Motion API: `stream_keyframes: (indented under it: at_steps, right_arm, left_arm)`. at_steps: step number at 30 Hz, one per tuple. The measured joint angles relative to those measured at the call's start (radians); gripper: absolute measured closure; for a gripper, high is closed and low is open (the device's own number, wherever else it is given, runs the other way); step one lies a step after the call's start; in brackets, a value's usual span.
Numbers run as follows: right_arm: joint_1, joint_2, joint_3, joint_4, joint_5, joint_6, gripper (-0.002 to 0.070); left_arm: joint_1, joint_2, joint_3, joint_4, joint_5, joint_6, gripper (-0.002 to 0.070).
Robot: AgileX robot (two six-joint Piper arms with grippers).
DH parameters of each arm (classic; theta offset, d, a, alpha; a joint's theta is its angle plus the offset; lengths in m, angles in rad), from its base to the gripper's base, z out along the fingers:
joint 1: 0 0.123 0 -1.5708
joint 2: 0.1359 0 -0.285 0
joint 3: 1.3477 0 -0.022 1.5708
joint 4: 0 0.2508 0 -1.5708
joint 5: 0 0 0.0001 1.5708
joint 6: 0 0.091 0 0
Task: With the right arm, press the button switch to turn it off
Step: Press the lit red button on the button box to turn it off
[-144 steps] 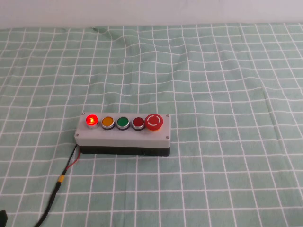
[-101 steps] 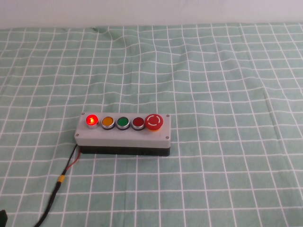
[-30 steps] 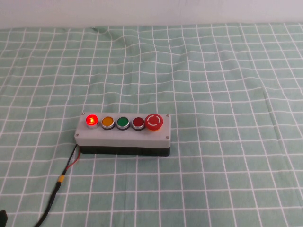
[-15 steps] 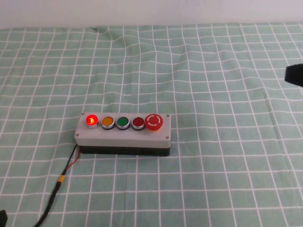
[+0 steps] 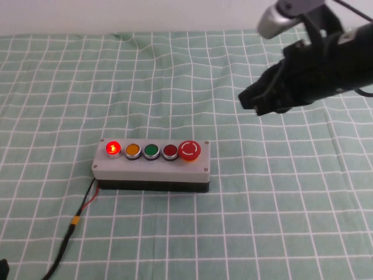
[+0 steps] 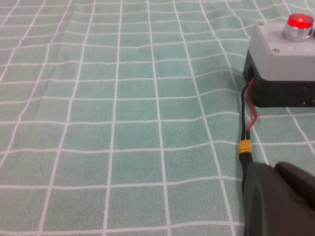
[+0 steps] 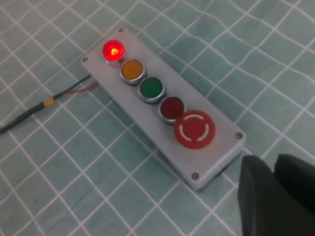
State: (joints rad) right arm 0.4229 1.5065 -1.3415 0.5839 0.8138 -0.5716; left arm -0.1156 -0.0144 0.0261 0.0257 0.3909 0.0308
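A grey button box lies on the green checked cloth. Along its top run a lit red light, a yellow button, a green button, a red button and a big red mushroom button. My right gripper hangs in the air to the right of and beyond the box, shut and holding nothing. In the right wrist view the box lies just ahead of that gripper, its light glowing. My left gripper rests low near the box's cable, shut.
A black and red cable with an orange band runs from the box's left end toward the table's front edge, also seen as the cable beside the left gripper. The cloth is wrinkled at the far side.
The right arm has swept in from the right edge and now hangs above the cloth right of the box. The box and its lit light are unchanged.
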Motion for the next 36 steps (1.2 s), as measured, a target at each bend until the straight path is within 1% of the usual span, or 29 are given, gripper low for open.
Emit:
stream_keyframes:
  at_steps: [3, 6, 12, 18, 20, 23, 25, 29, 36]
  right_arm:
    - [0.085, 0.099, -0.107, -0.091, 0.026, 0.047, 0.0603]
    - [0.153, 0.189, -0.212, -0.134, 0.049, 0.063, 0.0580]
    - [0.255, 0.368, -0.425, -0.149, 0.062, 0.065, 0.0534]
    - [0.308, 0.520, -0.625, -0.147, 0.066, 0.069, 0.0528]
    - [0.317, 0.570, -0.688, -0.144, 0.064, 0.069, 0.0553]
    - [0.319, 0.634, -0.754, -0.117, 0.051, 0.069, 0.0640]
    - [0.319, 0.666, -0.787, -0.091, 0.043, 0.069, 0.0665]
    - [0.319, 0.722, -0.814, -0.063, 0.026, 0.069, 0.0680]
    - [0.319, 0.812, -0.816, -0.059, 0.022, 0.069, 0.0685]
  left_arm:
    - [0.000, 0.000, 0.000, 0.000, 0.000, 0.000, 0.0678]
    - [0.000, 0.000, 0.000, 0.000, 0.000, 0.000, 0.0678]
    - [0.000, 0.000, 0.000, 0.000, 0.000, 0.000, 0.0678]
    - [0.000, 0.000, 0.000, 0.000, 0.000, 0.000, 0.0678]
    - [0.000, 0.000, 0.000, 0.000, 0.000, 0.000, 0.0678]
    - [0.000, 0.000, 0.000, 0.000, 0.000, 0.000, 0.0678]
    - [0.000, 0.000, 0.000, 0.000, 0.000, 0.000, 0.0678]
    - [0.000, 0.000, 0.000, 0.000, 0.000, 0.000, 0.0678]
    - [0.000, 0.000, 0.000, 0.000, 0.000, 0.000, 0.0678]
